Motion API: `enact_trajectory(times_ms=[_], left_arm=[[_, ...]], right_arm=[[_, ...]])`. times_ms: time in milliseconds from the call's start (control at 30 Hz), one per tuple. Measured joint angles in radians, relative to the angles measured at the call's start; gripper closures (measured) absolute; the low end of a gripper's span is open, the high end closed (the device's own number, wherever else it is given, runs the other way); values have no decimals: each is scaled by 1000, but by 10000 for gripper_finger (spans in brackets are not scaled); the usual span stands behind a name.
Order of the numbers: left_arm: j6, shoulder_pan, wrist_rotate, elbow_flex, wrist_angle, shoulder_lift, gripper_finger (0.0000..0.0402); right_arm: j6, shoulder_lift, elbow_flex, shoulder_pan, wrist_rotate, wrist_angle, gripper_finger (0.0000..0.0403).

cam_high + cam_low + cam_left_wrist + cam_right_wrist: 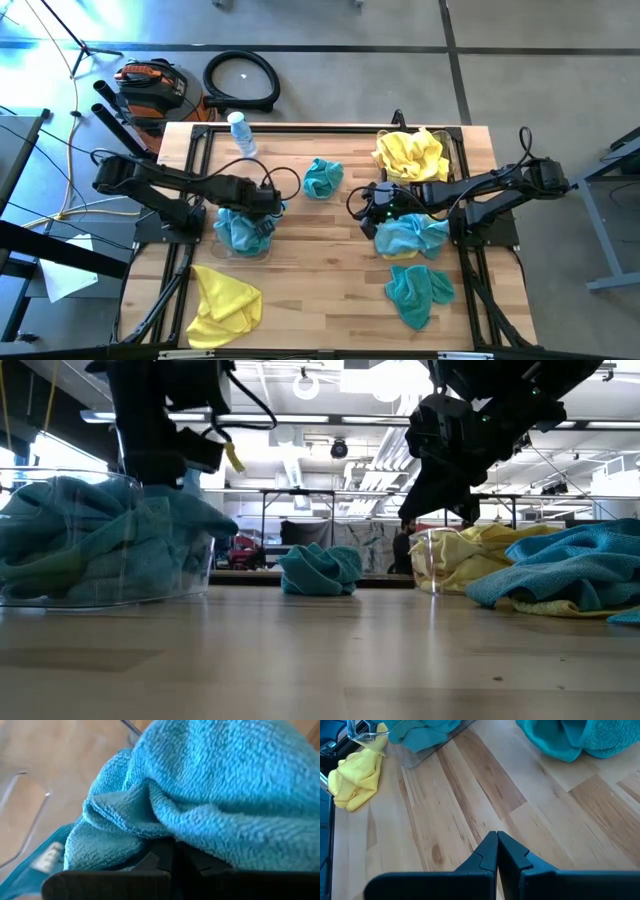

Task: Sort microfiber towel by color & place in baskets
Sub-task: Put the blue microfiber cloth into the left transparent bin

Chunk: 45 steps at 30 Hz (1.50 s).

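The wooden desk [320, 270] carries everything, with a dark arm reaching in from each side. The left arm [160, 180] stretches toward the middle, and its left gripper [262, 203] hangs over the left basket [190, 575], a clear bin filled with teal cloths [238, 230]. In the left wrist view the fingers meet under a fold of teal towel [210, 795] that lies across them; whether the cloth is actually pinched cannot be told. The right arm [500, 190] comes in from the other side, and its right gripper [380, 205] hovers above bare wood, fingers pressed together with nothing between them.

The right basket [425, 565] stands at the far right of the desk, heaped with yellow towels [410, 155]. Just in front of it, beside the right gripper, lies a pile of light blue towels [412, 237] with a yellow edge showing under it in the low view. Nearer the front edge sits a teal towel pile [420, 290]. A flat yellow towel [225, 300] lies at the front left corner, well apart from the others. A small crumpled teal towel [322, 177] rests near the desk's far middle, between the two baskets. A clear water bottle [241, 135] lies at the far left edge of the desk.
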Motion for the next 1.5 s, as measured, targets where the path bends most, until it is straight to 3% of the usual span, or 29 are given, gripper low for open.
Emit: enact_trajectory(times_ms=[267,567,900,1167,1500], left_arm=[[60,28,52,-102,147,-1,401],[73,32,27,-109,154,-1,398],[43,32,20,-110,160,0,330],[27,32,9,-69,118,2,318],[26,32,-15,70,-90,2,320]], right_arm=[[0,0,0,0,0,-4,403],[0,0,0,0,-5,-4,403],[2,0,0,1,-9,-5,403],[1,0,0,1,-16,-5,403],[3,0,0,1,-15,-5,403]])
